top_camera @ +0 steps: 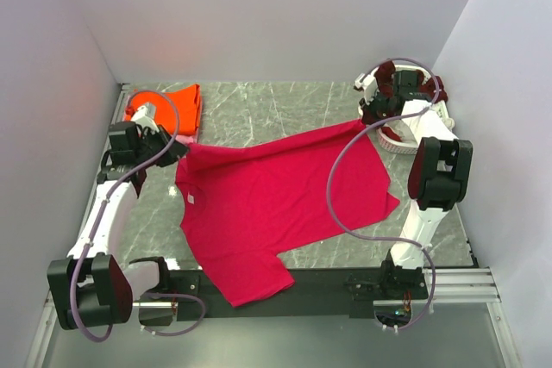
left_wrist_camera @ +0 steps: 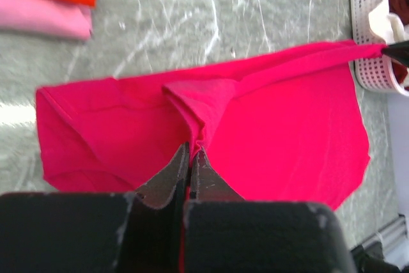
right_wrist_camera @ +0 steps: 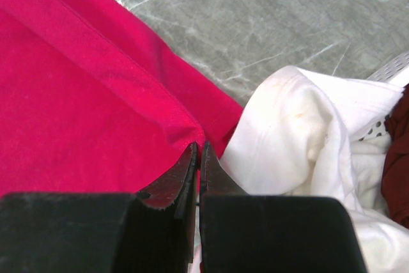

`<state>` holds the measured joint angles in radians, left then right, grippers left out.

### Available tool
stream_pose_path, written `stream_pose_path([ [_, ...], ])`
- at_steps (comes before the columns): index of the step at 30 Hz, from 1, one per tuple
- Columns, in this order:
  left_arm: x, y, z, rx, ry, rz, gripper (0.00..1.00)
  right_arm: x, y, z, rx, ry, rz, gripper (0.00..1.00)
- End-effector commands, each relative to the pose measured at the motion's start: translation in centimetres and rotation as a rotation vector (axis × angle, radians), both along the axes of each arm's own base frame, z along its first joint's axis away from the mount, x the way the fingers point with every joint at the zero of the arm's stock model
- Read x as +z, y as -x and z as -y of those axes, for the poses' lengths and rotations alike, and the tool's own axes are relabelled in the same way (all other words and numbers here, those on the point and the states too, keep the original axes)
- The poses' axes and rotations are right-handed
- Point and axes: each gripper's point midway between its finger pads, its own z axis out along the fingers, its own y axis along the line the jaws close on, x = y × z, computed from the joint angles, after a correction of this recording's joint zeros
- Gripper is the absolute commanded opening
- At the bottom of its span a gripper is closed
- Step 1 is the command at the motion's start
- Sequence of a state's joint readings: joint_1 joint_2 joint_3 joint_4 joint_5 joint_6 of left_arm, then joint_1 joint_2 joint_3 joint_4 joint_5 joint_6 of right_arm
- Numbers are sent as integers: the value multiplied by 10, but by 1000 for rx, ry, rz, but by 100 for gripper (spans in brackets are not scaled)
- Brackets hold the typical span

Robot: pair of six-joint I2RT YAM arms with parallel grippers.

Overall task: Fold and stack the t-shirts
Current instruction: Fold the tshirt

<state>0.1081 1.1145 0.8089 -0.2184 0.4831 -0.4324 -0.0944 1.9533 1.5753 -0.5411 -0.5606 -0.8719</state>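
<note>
Stretching between the two arms, a soft crimson-pink cloth t-shirt (top_camera: 276,204) lies spread across the grey veined table (top_camera: 259,109). Pressed together, the left gripper (left_wrist_camera: 192,148) pinches a bunched fold; the right gripper (right_wrist_camera: 198,147) nips a taut hem beside a crumpled white shirt (right_wrist_camera: 300,126). A folded orange shirt (top_camera: 177,101) sits far left.

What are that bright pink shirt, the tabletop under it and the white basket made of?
The crimson-pink shirt: soft matte cloth, probably cotton; it drapes, creases and shows a stitched hem. The tabletop: looks like grey-green marble with white veins, slightly glossy; possibly printed laminate. The basket: white moulded plastic, its wall pierced with regular small holes.
</note>
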Motion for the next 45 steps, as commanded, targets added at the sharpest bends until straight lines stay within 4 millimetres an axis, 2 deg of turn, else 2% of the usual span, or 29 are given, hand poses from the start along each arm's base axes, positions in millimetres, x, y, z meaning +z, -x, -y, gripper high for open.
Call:
stream_pose_path([
  [1, 3, 12, 9, -40, 40, 5, 0, 27, 5, 9, 1, 40, 63, 0],
  [8, -10, 23, 13, -47, 58, -54, 0, 15, 12, 16, 8, 92, 37, 0],
  [13, -27, 36, 18, -53, 99, -146, 1, 9, 18, 20, 21, 132, 27, 1],
  [14, -30, 37, 18, -45, 114, -169, 4, 7, 20, 22, 21, 144, 23, 2],
  [16, -40, 45, 24, -62, 143, -222, 8, 5, 23, 28, 11, 176, 20, 17],
  [18, -41, 52, 35, -110, 214, -260, 17, 7, 29, 31, 7, 199, 15, 35],
  [20, -42, 60, 45, -154, 274, -284, 28, 9, 32, 34, -8, 211, 26, 39],
  [21, -41, 64, 49, -177, 293, -286, 31, 18, 34, 36, -19, 215, 45, 46],
  [25, -30, 81, 58, -254, 320, -275, 43, 36, 47, 31, -24, 186, 69, 47],
  [26, -28, 85, 59, -271, 312, -266, 44, 45, 51, 28, -19, 179, 83, 47],
  [30, -15, 91, 57, -274, 268, -204, 49, 54, 67, 13, 5, 103, 58, 47],
  [34, -10, 78, 43, -211, 174, -168, 56, 59, 88, -10, 50, -10, 10, 47],
  [38, -17, 60, 42, -196, 152, -208, 54, 61, 115, -39, 109, -108, -56, 47],
  [39, -32, 55, 44, -189, 134, -269, 53, 64, 120, -45, 117, -143, -63, 47],
  [40, -34, 50, 43, -172, 104, -291, 52, 60, 126, -48, 115, -160, -80, 47],
  [42, -55, 41, 46, -146, 30, -363, 51, 63, 134, -55, 127, -198, -86, 47],
  [43, -53, 32, 47, -140, 4, -357, 51, 60, 139, -57, 127, -209, -103, 47],
  [44, -64, 27, 50, -138, -16, -390, 51, 60, 142, -58, 126, -220, -106, 47],
  [45, -62, 18, 55, -143, -42, -381, 51, 59, 145, -60, 128, -228, -114, 47],
])
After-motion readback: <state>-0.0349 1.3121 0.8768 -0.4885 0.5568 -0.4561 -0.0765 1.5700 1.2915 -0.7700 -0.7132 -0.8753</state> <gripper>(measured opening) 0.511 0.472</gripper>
